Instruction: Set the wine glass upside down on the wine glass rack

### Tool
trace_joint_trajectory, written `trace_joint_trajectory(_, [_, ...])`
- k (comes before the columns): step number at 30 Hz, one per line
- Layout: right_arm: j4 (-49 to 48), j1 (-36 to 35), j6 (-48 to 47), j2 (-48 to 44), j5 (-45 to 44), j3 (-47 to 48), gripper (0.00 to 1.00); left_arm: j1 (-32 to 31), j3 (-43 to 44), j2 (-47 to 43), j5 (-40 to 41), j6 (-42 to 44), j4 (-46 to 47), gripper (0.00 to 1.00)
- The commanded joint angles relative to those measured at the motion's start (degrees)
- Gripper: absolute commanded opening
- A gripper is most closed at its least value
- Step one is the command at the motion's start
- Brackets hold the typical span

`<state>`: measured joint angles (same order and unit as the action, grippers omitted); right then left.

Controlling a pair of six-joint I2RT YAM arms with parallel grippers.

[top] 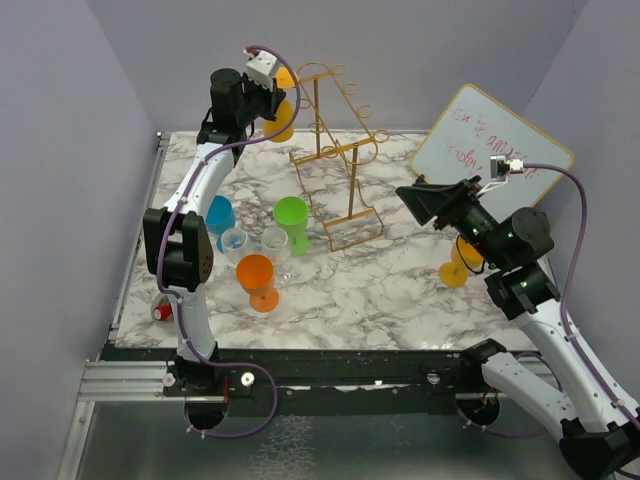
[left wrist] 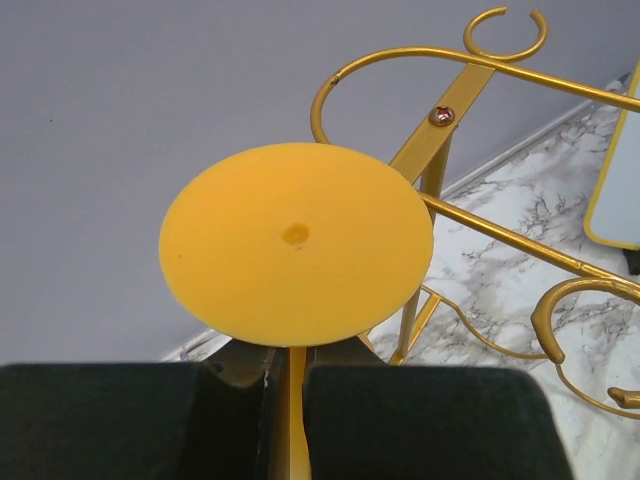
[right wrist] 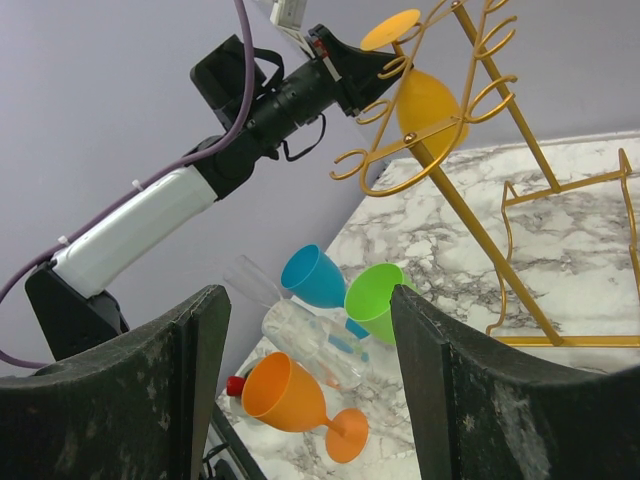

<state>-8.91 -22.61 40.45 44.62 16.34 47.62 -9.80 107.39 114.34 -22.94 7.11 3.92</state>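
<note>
My left gripper is shut on the stem of a yellow wine glass and holds it upside down, high at the left top of the golden wire rack. The glass's round foot faces the left wrist camera, next to the rack's curled arms. In the right wrist view the foot is above and the bowl hangs among the rack's loops; I cannot tell whether the stem rests in one. My right gripper is open and empty, raised right of the rack.
Blue, green, orange and two clear glasses stand left of the rack. A second yellow glass stands by the right arm. A whiteboard leans at the back right. A red-capped item lies at the left edge.
</note>
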Motion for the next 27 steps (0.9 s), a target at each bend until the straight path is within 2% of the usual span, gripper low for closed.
trace_joint_trajectory(1, [-0.5, -0.2, -0.5, 0.2, 0.9, 1.2, 0.7, 0.4, 2.0, 1.4, -2.3, -1.4, 1.1, 0.0])
trace_joint_trajectory(7, [-0.9, -0.2, -0.1, 0.8, 1.4, 1.2, 0.7, 0.4, 1.4, 1.4, -7.5, -1.8, 1.0, 0.0])
trace_joint_trajectory(17, [-1.4, -0.1, 0.1, 1.1, 1.5, 1.0, 0.7, 0.6, -0.5, 0.9, -9.8, -2.6, 2.8, 0.01])
trace_joint_trajectory(27, [0.0, -0.2, 0.6, 1.1, 0.7, 1.1, 0.71, 2.2, -2.1, -0.6, -11.0, -5.1, 1.6, 0.29])
